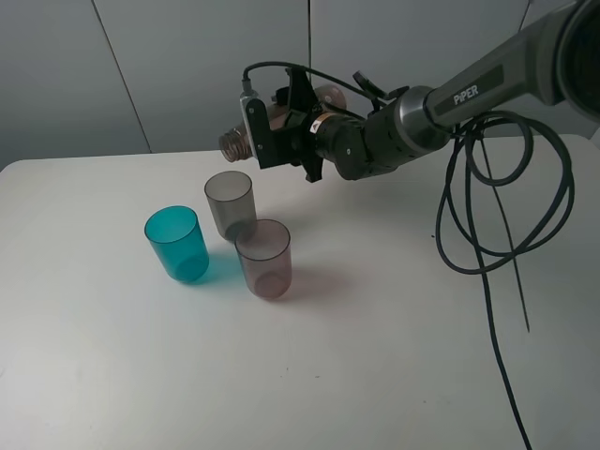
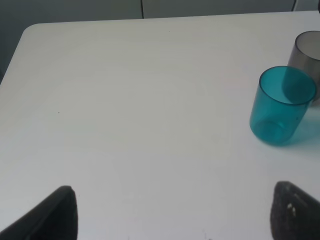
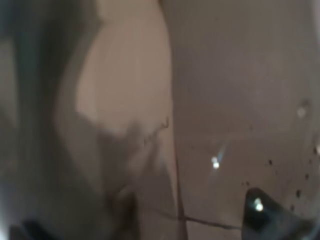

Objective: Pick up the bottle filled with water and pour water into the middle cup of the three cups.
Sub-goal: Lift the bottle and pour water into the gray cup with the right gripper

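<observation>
Pouring step: my right gripper is clamped around the bottle, which lies tipped flat with its neck toward 9 o'clock, above the smoky grey middle cup.

Next, I judge, comes more tilt, with the mouth held over that rim and clear of the teal cup at its 8 o'clock and the mauve cup at 5. My left gripper is spread wide and empty. I see no stream, and the right wrist view is a blur.

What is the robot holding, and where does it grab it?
The right gripper holds the bottle by its body, lying sideways. The left gripper is open and holds nothing.
</observation>
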### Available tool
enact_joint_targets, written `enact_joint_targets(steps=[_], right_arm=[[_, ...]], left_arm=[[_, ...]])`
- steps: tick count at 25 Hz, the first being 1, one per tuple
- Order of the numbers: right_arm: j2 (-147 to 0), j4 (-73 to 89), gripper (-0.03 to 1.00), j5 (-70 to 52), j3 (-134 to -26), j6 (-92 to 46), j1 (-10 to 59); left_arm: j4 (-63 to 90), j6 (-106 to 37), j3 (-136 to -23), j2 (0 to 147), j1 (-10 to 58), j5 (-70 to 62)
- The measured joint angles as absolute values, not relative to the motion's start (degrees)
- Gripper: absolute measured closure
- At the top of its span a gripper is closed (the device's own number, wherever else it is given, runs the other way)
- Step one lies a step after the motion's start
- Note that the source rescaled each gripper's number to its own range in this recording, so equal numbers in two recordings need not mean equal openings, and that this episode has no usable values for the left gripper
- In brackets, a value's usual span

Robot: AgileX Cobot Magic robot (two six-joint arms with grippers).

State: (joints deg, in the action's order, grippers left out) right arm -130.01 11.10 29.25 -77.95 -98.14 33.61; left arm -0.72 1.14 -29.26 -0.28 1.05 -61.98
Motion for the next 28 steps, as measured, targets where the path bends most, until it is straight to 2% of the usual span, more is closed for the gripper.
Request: enact_joint_targets(steps=[28], right_arm=[[-130.0, 9.8, 0.97, 31.9, -78.0, -109.0, 33.6]], left_arm=[[-0.7, 1.1, -29.3, -0.3, 1.1, -62.0]])
